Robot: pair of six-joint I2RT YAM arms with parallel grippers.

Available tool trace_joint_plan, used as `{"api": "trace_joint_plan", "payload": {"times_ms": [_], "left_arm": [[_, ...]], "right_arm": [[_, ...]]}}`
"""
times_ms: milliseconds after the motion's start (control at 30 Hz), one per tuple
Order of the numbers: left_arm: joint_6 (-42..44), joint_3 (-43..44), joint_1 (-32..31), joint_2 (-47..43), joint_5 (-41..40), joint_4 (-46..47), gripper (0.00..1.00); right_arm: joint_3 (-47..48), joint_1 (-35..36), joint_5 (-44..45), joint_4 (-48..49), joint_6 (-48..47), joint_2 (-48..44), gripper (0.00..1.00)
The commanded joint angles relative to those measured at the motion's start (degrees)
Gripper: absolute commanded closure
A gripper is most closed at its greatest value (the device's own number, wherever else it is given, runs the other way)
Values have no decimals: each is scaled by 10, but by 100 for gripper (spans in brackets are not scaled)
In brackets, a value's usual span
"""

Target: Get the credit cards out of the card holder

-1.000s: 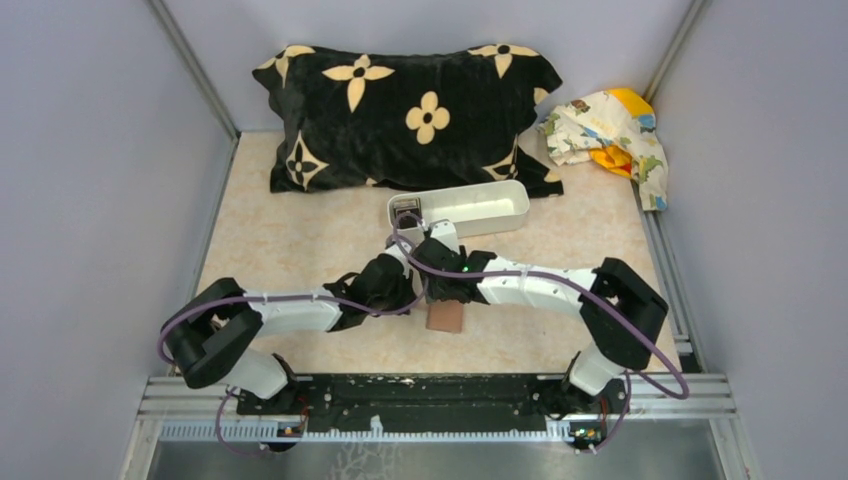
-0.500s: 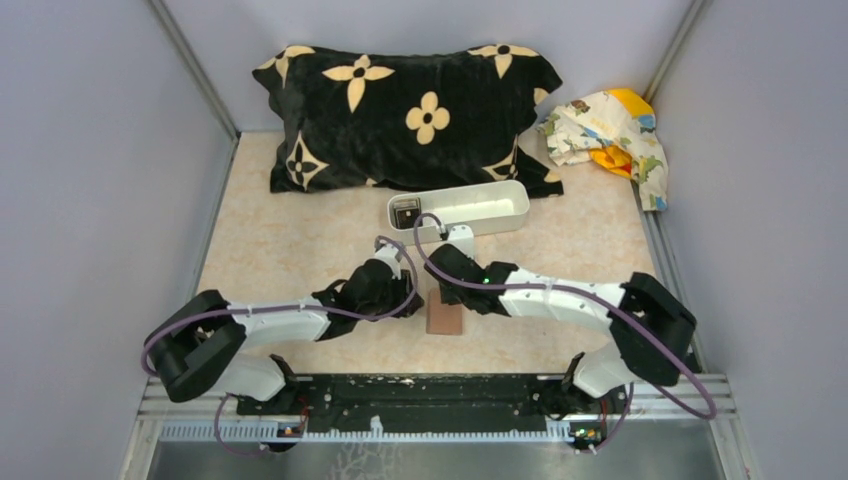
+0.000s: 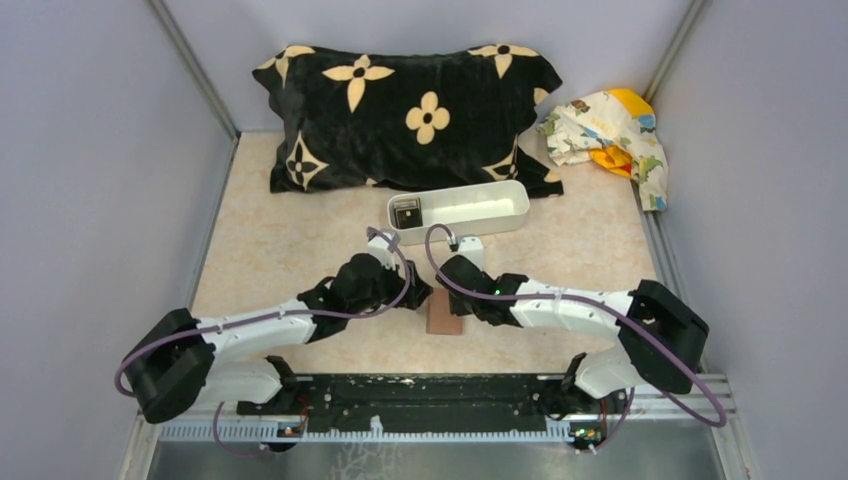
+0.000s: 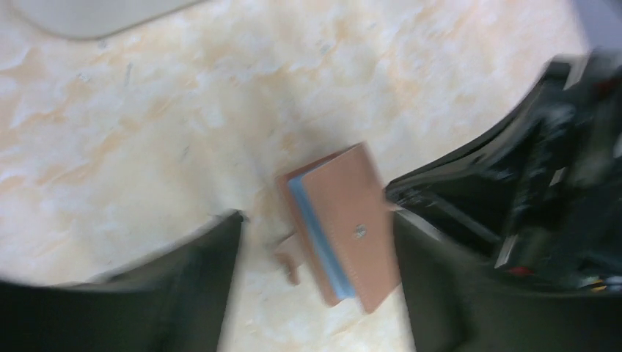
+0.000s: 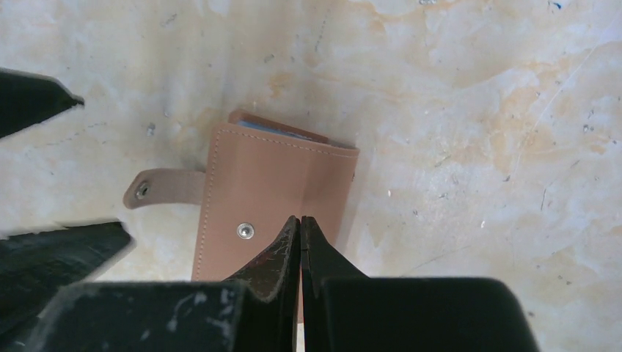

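The left gripper (image 4: pixel 314 220) stood wide apart near the folded card holder (image 4: pixel 345 220) (its strap (image 5: pixel 163 187) unsnapped). The right gripper (image 5: pixel 301 224) hung pinched together above it.

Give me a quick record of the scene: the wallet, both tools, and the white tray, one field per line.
wallet: folded shut on the table, strap unsnapped, blue edge showing
left tool: open, above and to the left of the wallet
right tool: shut, over the wallet beside its snap
tray: beyond the wallet, dark card-like item at its left end
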Motion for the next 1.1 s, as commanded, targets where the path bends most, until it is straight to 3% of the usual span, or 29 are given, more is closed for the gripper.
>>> {"api": "trace_joint_plan", "payload": {"times_ms": [0, 67, 133, 400, 600, 1067], "left_arm": [[29, 42, -1, -14, 58, 16, 45], [18, 51, 0, 1, 88, 28, 80], [12, 53, -1, 23, 98, 47, 100], [-13, 61, -1, 108, 108, 73, 100], [-3, 32, 0, 87, 63, 47, 100], [-13, 15, 0, 124, 67, 53, 100]], "right_arm": [[-6, 3, 6, 22, 16, -25, 100], [-9, 3, 8, 19, 15, -33, 100], [-13, 2, 13, 13, 16, -40, 100], [-35, 1, 26, -3, 24, -79, 100], [-44, -1, 27, -10, 24, -89, 100], [-45, -2, 25, -12, 26, -88, 100]]}}
